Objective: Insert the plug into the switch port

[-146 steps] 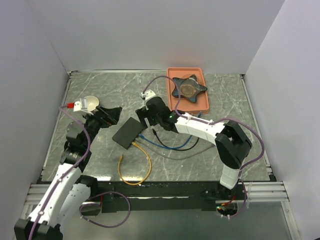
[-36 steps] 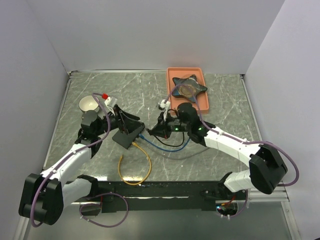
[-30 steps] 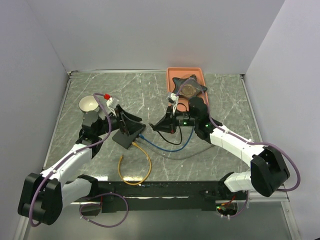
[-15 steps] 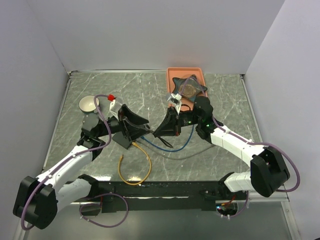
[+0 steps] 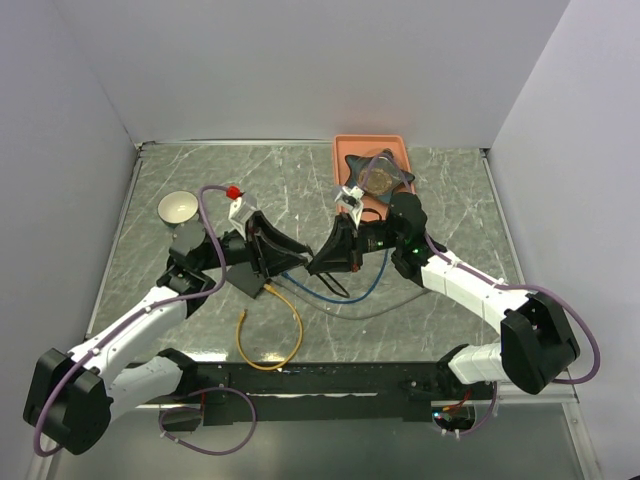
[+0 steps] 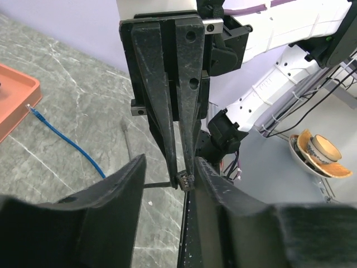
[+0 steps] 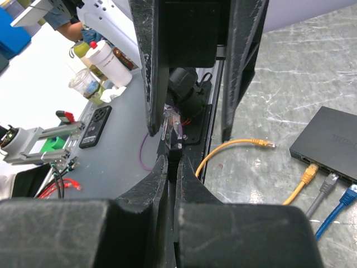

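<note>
My right gripper (image 7: pixel 173 159) is shut on the black boot of a cable, and the clear plug (image 7: pixel 173 129) sticks out past its tips. In the top view it (image 5: pixel 312 265) hangs tip to tip with my left gripper (image 5: pixel 296 259) above the table. The left gripper (image 6: pixel 172 163) stands open, one finger on each side of the plug (image 6: pixel 185 181), the right-hand finger close against it. The flat black switch (image 5: pixel 246 272) lies below the left gripper. Its port row (image 7: pixel 321 169) holds yellow, grey and blue plugs.
A black cable (image 5: pixel 335 290), a blue cable (image 5: pixel 362 290) and a grey cable (image 5: pixel 400 305) trail right of the switch. A yellow cable (image 5: pixel 285 330) loops near the front edge. An orange tray (image 5: pixel 405 150) with a dark star-shaped object (image 5: pixel 378 175) sits at the back, a white bowl (image 5: pixel 178 207) far left.
My left gripper has swung right and risen a little to meet the right gripper, and its jaws have narrowed round the plug. The right gripper has closed on the black cable and lifted it.
</note>
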